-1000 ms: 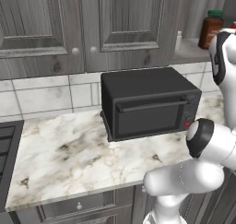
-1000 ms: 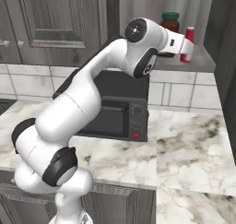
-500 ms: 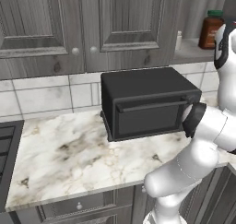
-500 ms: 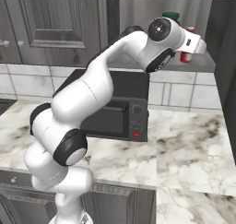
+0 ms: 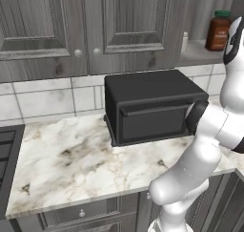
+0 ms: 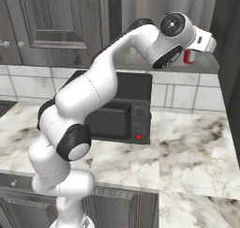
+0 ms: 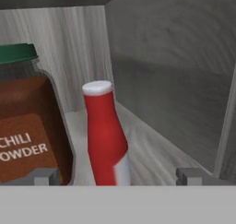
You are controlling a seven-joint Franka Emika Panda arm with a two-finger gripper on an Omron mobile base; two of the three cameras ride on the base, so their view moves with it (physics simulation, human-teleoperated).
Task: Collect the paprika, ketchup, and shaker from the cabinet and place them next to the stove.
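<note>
Inside the cabinet [image 7: 175, 66], the wide-open, empty claw [image 7: 117, 176] frames the ketchup [image 7: 105, 135] beside the paprika [image 7: 27, 121].

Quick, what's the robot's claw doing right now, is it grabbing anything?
Gripper: open, holding nothing; the ketchup stands beyond its fingertips.

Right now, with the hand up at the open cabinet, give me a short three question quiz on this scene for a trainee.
1. True or false: the gripper is open, holding nothing.
2. Which item stands beyond the gap between its fingertips in the hand view? A. paprika B. ketchup C. shaker
3. Fill in: on the counter below the cabinet sits a black ____.

Key: 1 true; 2 B; 3 toaster oven.
</note>
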